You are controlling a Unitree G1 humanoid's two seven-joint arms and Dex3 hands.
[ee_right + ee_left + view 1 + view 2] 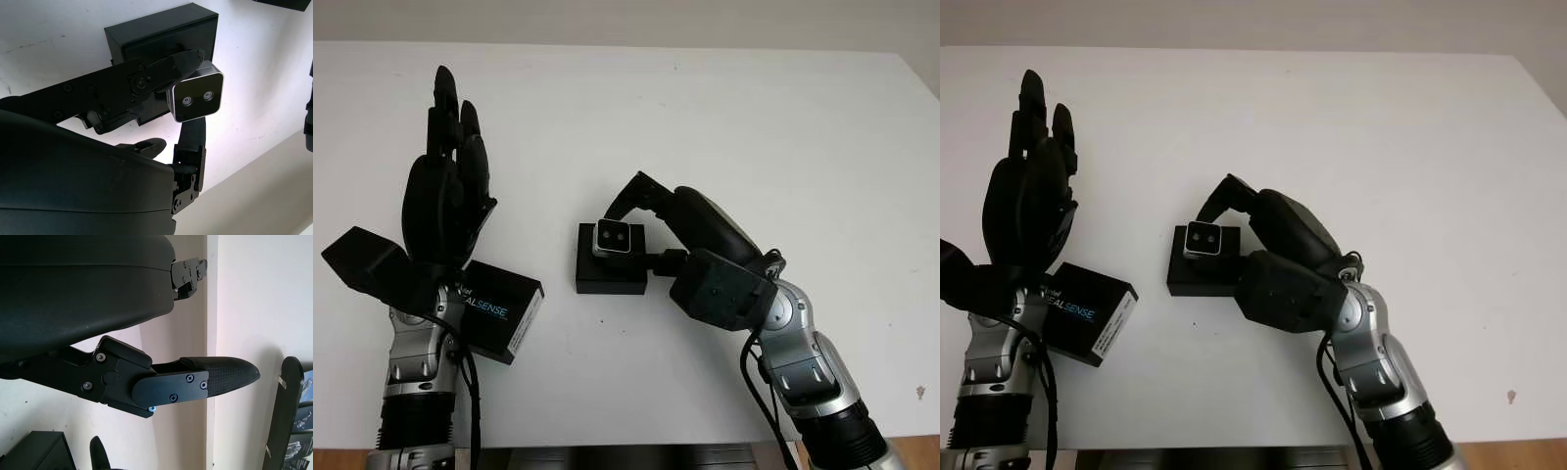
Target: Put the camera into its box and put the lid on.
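Observation:
A small silver camera [616,238] with two lenses hangs just above the open black box [610,276] at the table's middle. My right hand [651,220] is shut on the camera, fingers pinching its sides; the right wrist view shows the camera [196,97] held over the box [161,34]. The black lid [496,310], printed with white lettering, lies on the table to the left of the box. My left hand [450,176] is open, raised above the table at the left, beyond the lid's far end.
The white table [783,147] spreads to the back and right. A black block on my left forearm [367,262] juts out at the far left. The table's front edge runs along the bottom.

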